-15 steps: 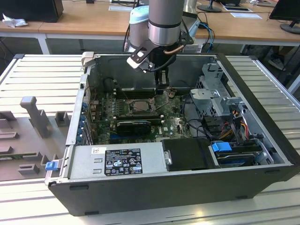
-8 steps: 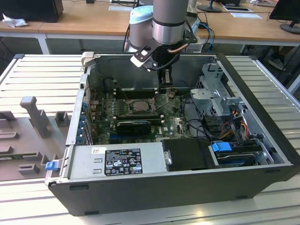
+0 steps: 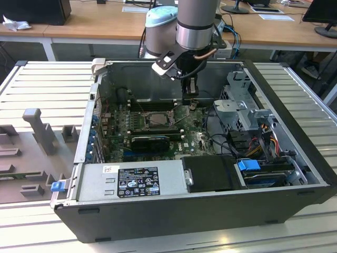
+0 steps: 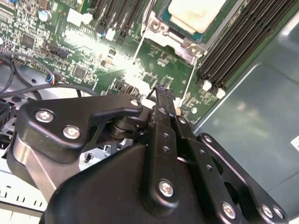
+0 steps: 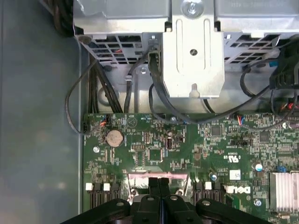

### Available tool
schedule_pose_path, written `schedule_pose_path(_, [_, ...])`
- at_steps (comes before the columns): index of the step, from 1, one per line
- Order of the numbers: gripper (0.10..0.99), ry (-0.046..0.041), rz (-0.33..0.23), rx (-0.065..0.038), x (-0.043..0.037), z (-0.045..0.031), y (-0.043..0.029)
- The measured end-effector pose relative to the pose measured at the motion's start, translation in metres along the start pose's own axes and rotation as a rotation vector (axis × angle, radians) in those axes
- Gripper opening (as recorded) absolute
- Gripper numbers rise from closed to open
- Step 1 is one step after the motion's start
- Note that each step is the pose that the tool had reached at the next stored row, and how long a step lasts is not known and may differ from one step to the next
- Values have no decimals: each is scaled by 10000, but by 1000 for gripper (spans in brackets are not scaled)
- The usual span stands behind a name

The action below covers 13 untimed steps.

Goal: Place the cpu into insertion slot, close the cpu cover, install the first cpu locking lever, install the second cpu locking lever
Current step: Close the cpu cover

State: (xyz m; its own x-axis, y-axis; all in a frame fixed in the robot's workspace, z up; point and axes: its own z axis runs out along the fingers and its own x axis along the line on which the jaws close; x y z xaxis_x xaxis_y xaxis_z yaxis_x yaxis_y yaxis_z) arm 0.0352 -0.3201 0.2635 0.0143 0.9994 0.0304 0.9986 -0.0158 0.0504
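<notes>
Slatted grey tabletop (image 3: pixel 42 84) carrying one open computer case (image 3: pixel 295 132); wooden desks behind.

- Hand (image 4: pixel 161 89): black, fingers (image 4: pixel 164 135) pressed together with no gap showing and nothing seen between them. In the exterior view it hangs low inside the case over the green board (image 3: pixel 197 139), near the insertion slot (image 3: pixel 146 120), on the exterior view's right of it.
- Locking levers: two thin silver wire rods, one (image 4: pixel 139 44) and another (image 4: pixel 190 77), running out from two separate corners of the insertion slot; the second ends near the hand's tips. Contact cannot be told.
- Cpu (image 4: pixel 194 11): pale square, lying flat within the insertion slot.
- Cpu cover: cannot be told apart from the slot's metal rim.
- Memory slots (image 4: pixel 238 42): long, black, just beside the insertion slot.
- Drive cage (image 3: pixel 242 105): silver, well apart from the insertion slot, on the exterior view's right.
- Power supply (image 3: pixel 131 182): grey box, nearer the camera than the insertion slot.
</notes>
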Motion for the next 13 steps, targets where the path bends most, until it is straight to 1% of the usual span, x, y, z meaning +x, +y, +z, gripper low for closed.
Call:
schedule_pose_path(3, [106,0,2,10,1,-5,29])
schedule_pose_path(6, [106,2,1,22,2,-8,76])
schedule_pose_path(7, [106,2,1,33,2,-9,113])
schedule_pose_path(10, [106,2,2,47,4,-8,166])
schedule_pose_path(13, [106,1,2,49,3,-6,190])
